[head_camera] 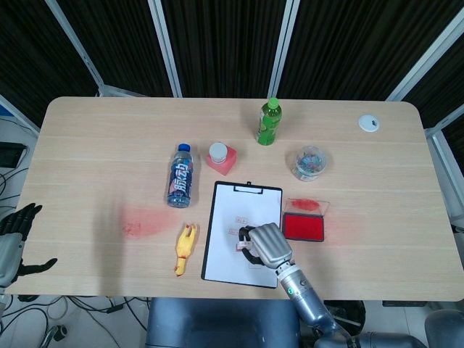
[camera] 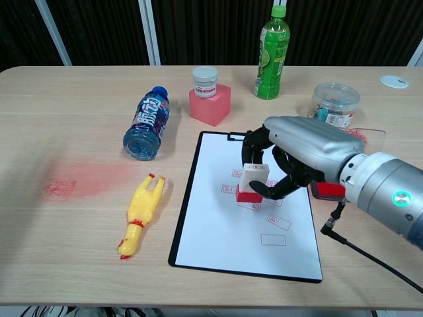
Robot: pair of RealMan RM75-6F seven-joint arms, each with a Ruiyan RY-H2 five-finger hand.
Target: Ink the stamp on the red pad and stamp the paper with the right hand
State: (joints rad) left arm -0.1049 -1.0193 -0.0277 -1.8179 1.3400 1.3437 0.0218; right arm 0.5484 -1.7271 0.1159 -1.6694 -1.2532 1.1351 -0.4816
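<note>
My right hand (camera: 297,155) grips the stamp (camera: 252,183), a white block with a red base, over the white paper on the black clipboard (camera: 198,224). The stamp's base sits at or just above the sheet among several red imprints (camera: 273,240). In the head view the stamp shows between the right hand's fingers over the paper (head_camera: 225,246). The red ink pad (head_camera: 303,226) lies open right of the clipboard, and in the chest view my forearm hides most of that ink pad (camera: 328,191). My left hand (head_camera: 13,239) hangs off the table's left edge, holding nothing, its fingers apart.
A yellow rubber chicken (camera: 141,212) lies left of the clipboard, a blue bottle (camera: 147,121) on its side above it. Behind stand a pink block with a white jar (camera: 209,96), a green bottle (camera: 272,54) and a clear tub (camera: 336,101). A red smear (camera: 79,179) marks the table's left.
</note>
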